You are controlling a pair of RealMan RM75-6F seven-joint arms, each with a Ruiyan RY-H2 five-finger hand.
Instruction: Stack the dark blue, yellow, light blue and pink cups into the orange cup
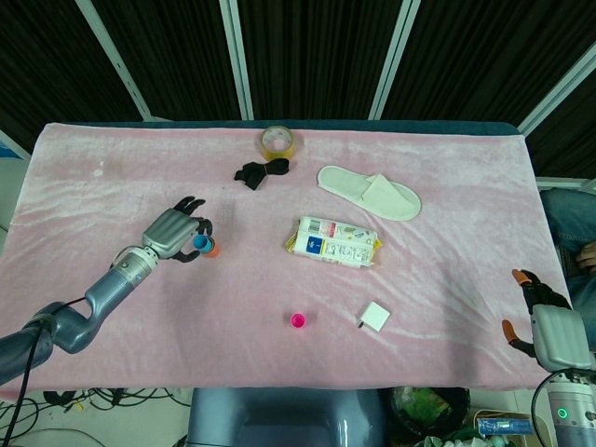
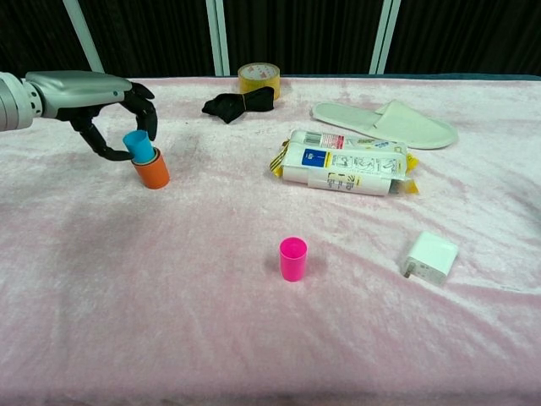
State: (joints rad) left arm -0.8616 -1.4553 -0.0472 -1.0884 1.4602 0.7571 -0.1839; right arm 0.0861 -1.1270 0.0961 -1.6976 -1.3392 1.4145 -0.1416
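Chest view: left hand grips light blue cup over pink cloth, dark slatted wall.

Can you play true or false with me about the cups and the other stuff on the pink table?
1. The light blue cup sits in the top of the orange cup. True.
2. The pink cup is already inside the orange cup. False: it stands alone, upright, near the middle of the table.
3. The left hand has its fingers around the light blue cup. True.
4. The roll of tape lies on top of the white slipper. False: the tape sits apart from it, at the far edge beside a black item.
5. The right hand is holding the white charger. False: it is off at the table's edge, away from the charger.
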